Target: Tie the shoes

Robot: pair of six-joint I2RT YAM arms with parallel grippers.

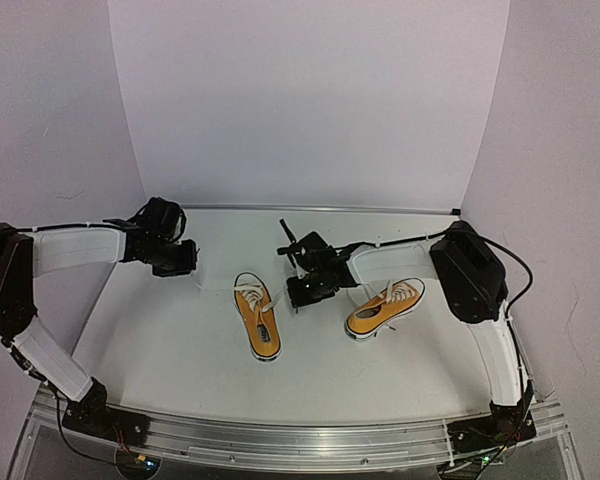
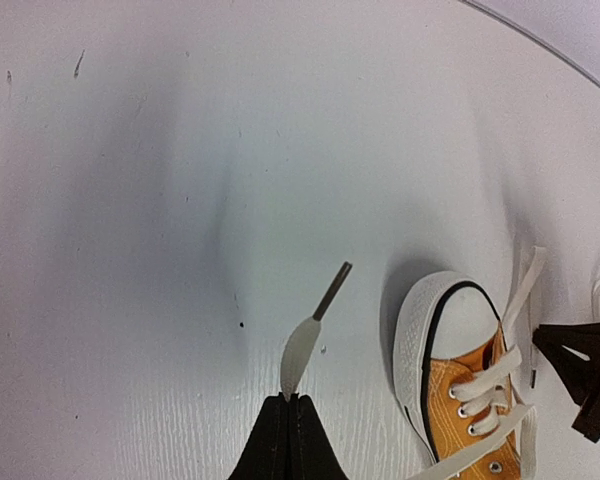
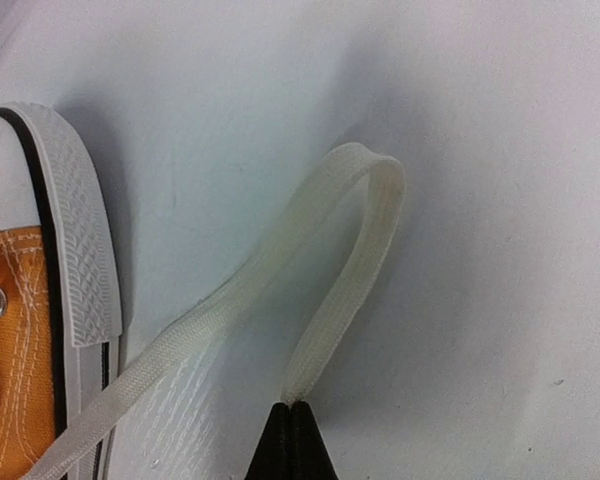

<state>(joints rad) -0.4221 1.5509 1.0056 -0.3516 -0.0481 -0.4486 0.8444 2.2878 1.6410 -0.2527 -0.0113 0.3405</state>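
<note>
Two orange-yellow shoes lie on the white table: one [image 1: 257, 318] in the middle, toe pointing away, the other [image 1: 385, 307] to its right, lying at an angle. My left gripper [image 1: 187, 262] is left of the middle shoe, shut on the end of a white lace [image 2: 300, 355]; the lace's dark tip [image 2: 332, 290] sticks out beyond the jaws. That shoe's white toe cap [image 2: 450, 330] lies just to the right. My right gripper [image 1: 298, 293] is beside the same shoe's toe [image 3: 75, 250], shut on the other white lace [image 3: 350, 250], which bends back in a loop.
Pale walls enclose the table on three sides. A metal rail [image 1: 280, 440] runs along the near edge between the arm bases. The right arm's black fingers [image 2: 585, 375] show at the edge of the left wrist view.
</note>
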